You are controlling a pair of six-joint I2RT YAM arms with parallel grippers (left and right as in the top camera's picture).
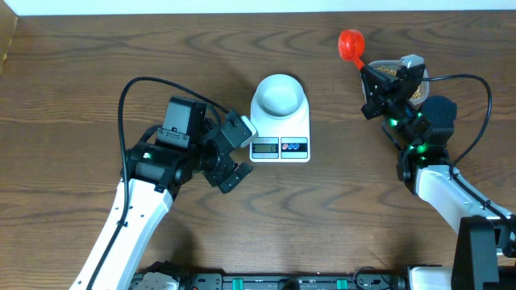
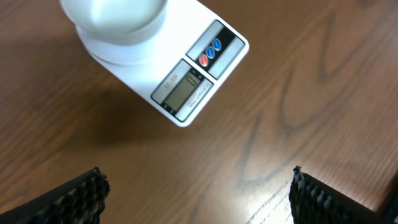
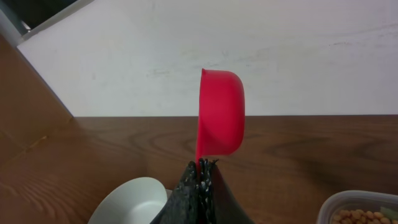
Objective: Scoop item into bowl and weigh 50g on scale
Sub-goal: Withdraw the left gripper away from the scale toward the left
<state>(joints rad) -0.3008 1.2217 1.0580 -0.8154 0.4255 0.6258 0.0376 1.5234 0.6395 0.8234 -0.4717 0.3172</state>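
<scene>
The right gripper (image 3: 200,173) is clamping shut on the thin handle of a glossy red plastic scoop (image 3: 221,118). The scoop's round cup is standing beyond the fingertips, with its long axis running straight out from the jaws toward the far edge of the table. Only the cup's smooth outer shell is showing, so I cannot tell whether it is carrying anything.

The small round tan-yellow beans (image 3: 359,216) are lying in a clear rounded plastic tub (image 3: 329,208), below and to the right of the scoop and close under this gripper. The smooth pale blue-white bowl (image 1: 280,95) is sitting off to the scoop's left, on the flat white rectangular scale (image 1: 302,125) with its grey display.

The right arm is therefore much the nearer to the beans. The coming move is probably calling for the cup to dip down and rightward into the tub.

The left gripper (image 1: 238,151) is hovering wide open and holding nothing, just beside the scale's front-left corner, over the dark grained wooden table (image 1: 81,80).
</scene>
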